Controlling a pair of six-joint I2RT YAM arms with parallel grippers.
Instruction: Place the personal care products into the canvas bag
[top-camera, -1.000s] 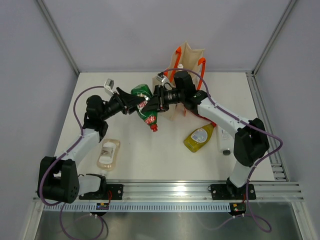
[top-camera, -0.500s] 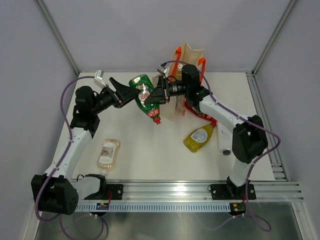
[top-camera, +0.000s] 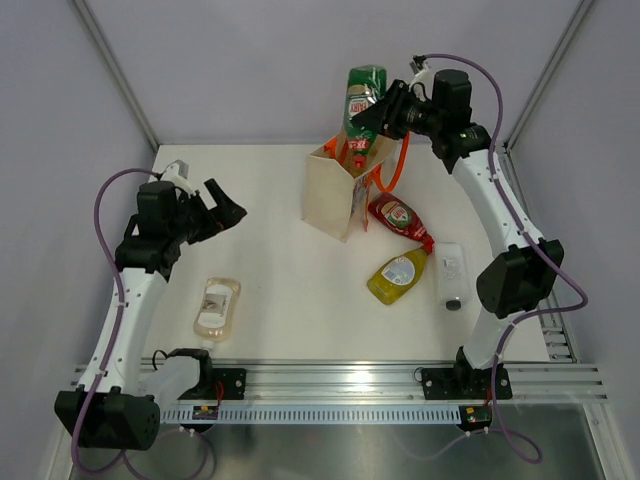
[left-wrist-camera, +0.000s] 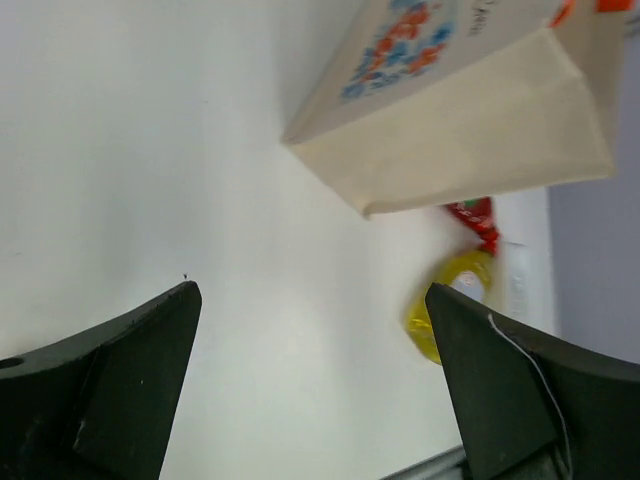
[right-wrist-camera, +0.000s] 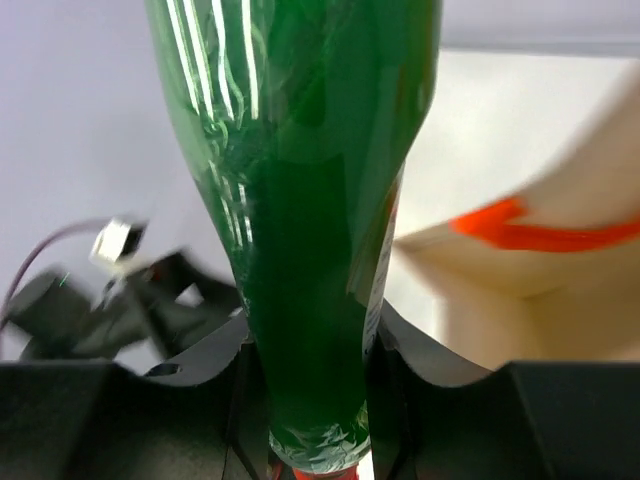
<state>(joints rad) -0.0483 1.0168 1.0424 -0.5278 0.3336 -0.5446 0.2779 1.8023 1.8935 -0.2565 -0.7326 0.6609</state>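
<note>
a robotics lab test cell: a white table (top-camera: 280, 300) sits boxed in by plain grey panels (top-camera: 250, 60) held on aluminium frame posts (top-camera: 113, 70). two cabled robot arms, the left arm (top-camera: 125, 300) and the right arm (top-camera: 500, 205), are bolted to a slotted metal rail (top-camera: 340, 378) along the table's near edge.

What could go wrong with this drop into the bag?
The green bottle hangs cap-down over the canvas bag in the right pincer; it could catch the rim or orange strap and tip the bag. The left pincer is open and away, so nothing steadies the bag.
</note>
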